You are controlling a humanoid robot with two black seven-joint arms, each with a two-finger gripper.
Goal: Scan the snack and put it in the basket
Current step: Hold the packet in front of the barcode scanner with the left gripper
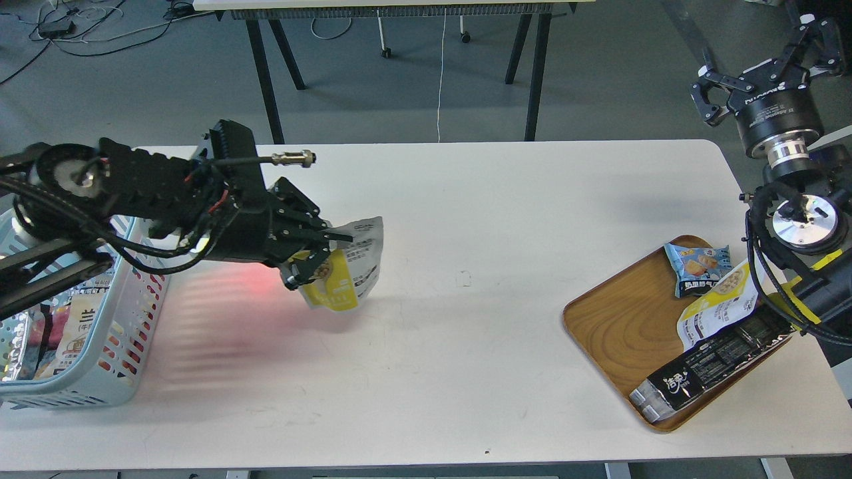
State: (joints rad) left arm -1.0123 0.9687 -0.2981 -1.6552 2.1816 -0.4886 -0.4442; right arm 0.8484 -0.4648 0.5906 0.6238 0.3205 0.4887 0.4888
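Left gripper [318,251] clamps my snack pouch [346,273], long axis vertical, just right of the basket [100,372].

The counter [479,299] has a smooth, matt white top, tinged by a soft red glow at about 9 o'clock. The basket [100,372], at 8 o'clock, is light blue plastic with slotted sides and a dull sheen. The snack [349,276] is a glossy, crinkled film pouch, held in the matt black left pincer [319,249]. At 4 o'clock the tray [626,332] is brown wood with visible grain and a satin finish. On it, a long black wrapper [715,366] is shiny foil. The right pincer [765,73], at 2 o'clock, sits on a polished metal ring.
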